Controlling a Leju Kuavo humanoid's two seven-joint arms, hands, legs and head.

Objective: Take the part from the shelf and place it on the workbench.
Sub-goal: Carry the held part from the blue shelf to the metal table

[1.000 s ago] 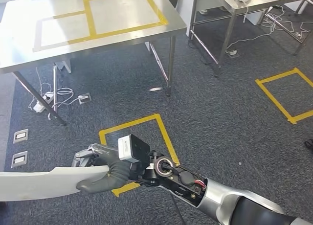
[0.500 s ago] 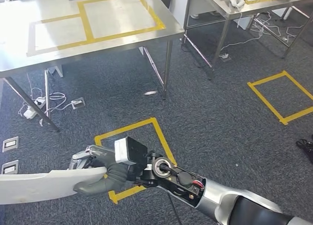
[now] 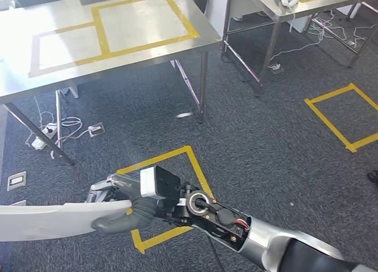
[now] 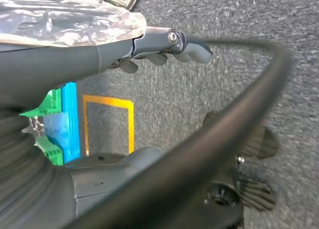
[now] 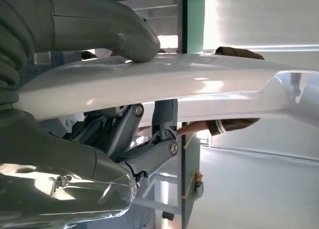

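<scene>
Low in the head view, the right hand is gripping the long white part by its near end; the part's length is running toward the frame's left edge. The left hand is hanging with fingers apart, holding nothing. The workbench is waiting upper left, well apart. The right wrist view is showing the thumb pressing the part's face.

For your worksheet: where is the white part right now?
Head view, lower left: the white part is held by the right robot hand, above the carpet, short of the workbench.
</scene>
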